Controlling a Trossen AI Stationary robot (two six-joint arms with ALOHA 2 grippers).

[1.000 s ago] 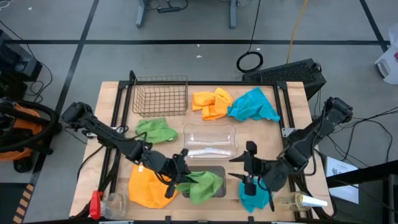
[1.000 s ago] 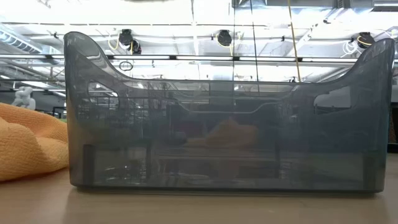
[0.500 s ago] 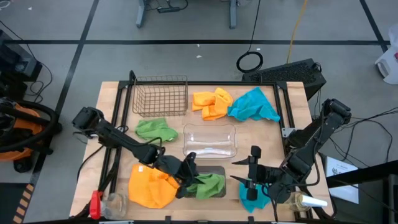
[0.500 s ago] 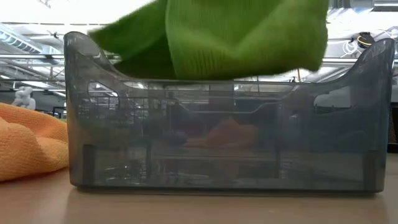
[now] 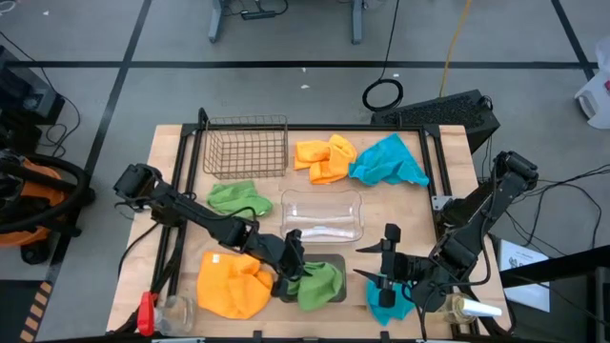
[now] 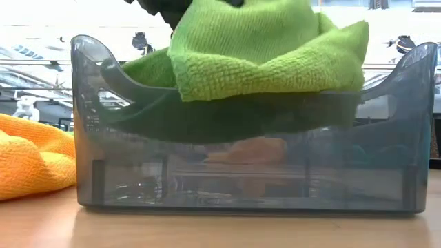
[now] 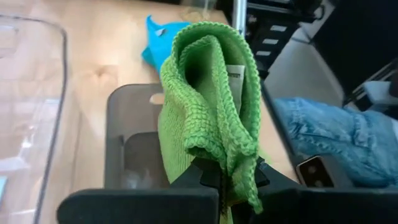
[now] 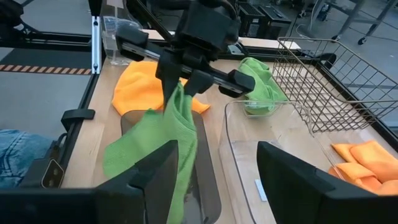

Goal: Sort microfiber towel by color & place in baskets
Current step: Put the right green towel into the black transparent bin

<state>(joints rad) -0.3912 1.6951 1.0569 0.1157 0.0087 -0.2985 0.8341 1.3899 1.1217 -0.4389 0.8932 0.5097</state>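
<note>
My left gripper (image 5: 291,262) is shut on a light green towel (image 5: 316,284) over the grey tray (image 5: 335,261) at the table's near edge. In the low view the green towel (image 6: 262,48) sags past the grey tray's rim (image 6: 89,52). My right gripper (image 5: 386,265) stands open to the tray's right, above a teal towel (image 5: 385,305) lying flat on the table. Its fingers show apart in its own wrist view (image 8: 227,180), with nothing between them. A second green towel (image 5: 238,198) lies flat left of the clear tray (image 5: 322,217). My left gripper pinches a bunched, folded end of the green towel (image 7: 217,158) between its two fingers, several layers thick. The fingers (image 8: 186,78) slant down from the table's left. The towel hangs below them, slack, its lower part (image 6: 234,124) inside the tray's walls and above the floor.
An orange towel (image 5: 232,286) lies left of the grey tray. At the far side stand a brown wire basket (image 5: 248,148), one orange towel (image 5: 324,158) and another teal towel (image 5: 386,160). A clear bottle (image 5: 467,307) lies at the near right corner.
My left gripper has come down and toward the table's right with the green towel, still shut on it. The towel, absent from the low view a second ago, has sunk from above the grey tray's rim until its lower part hangs inside the tray.
</note>
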